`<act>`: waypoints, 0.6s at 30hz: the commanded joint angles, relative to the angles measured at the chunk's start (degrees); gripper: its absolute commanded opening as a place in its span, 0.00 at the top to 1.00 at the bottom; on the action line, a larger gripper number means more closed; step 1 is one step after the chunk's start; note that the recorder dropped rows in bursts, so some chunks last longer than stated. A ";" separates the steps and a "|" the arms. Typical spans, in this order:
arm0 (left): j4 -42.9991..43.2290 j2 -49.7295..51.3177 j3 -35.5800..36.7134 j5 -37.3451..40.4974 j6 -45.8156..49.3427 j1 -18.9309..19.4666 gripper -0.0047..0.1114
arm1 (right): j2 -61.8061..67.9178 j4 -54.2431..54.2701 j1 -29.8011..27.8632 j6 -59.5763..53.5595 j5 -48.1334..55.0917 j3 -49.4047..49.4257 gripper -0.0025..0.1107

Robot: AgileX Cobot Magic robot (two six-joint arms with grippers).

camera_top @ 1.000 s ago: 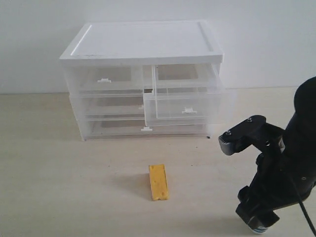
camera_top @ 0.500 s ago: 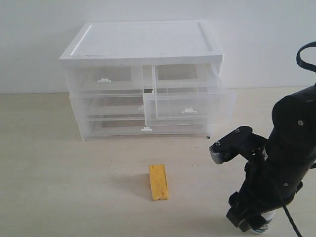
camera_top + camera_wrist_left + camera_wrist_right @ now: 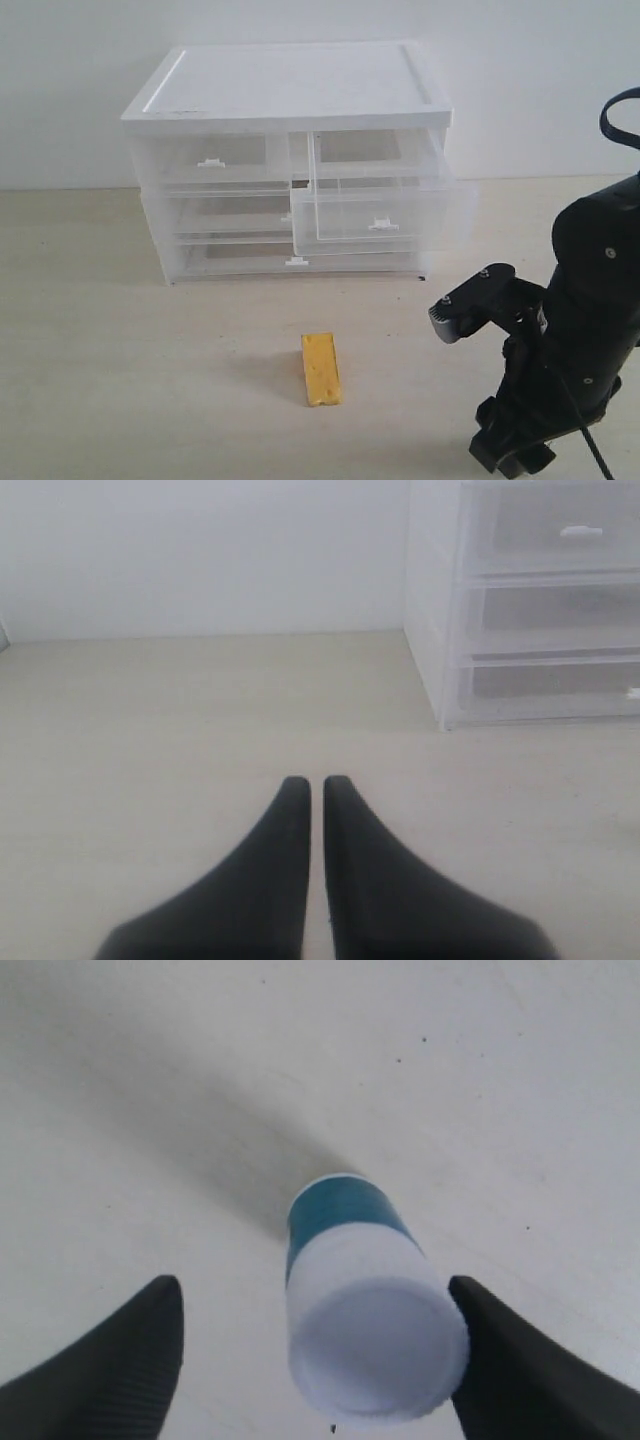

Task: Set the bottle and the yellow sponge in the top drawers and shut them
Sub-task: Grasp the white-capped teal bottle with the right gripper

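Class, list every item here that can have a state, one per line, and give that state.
right top drawer, pulled out, looks empty
left top drawer, shut
two full-width drawers, shut
bottle, upright, capped, not gripped
yellow sponge, lying on the table
left gripper, shut, empty
right gripper, open around the bottle

Your drawer unit (image 3: 290,90) has an opaque white plastic top and translucent, slightly glossy plastic top drawers (image 3: 380,215); the table (image 3: 120,350) is pale and matt. The yellow sponge (image 3: 321,368) looks pitted and rough. The bottle (image 3: 345,1215) has a smooth teal label and a white plastic cap (image 3: 375,1345), and the fingers (image 3: 130,1360) of the right gripper (image 3: 318,1300) are matt black, finely ribbed.
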 commanded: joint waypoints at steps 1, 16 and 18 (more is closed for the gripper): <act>-0.37 -0.23 0.23 -0.41 0.00 0.21 0.92 | 0.12 -0.03 -0.37 0.09 -0.39 0.98 0.51; -0.37 -0.23 0.23 -0.41 0.00 0.21 0.92 | 0.12 -0.03 -0.37 0.08 -2.37 0.98 0.98; -0.37 -0.23 0.23 -0.41 0.00 0.21 0.92 | -0.30 -0.03 -0.37 -0.43 -2.26 0.84 0.98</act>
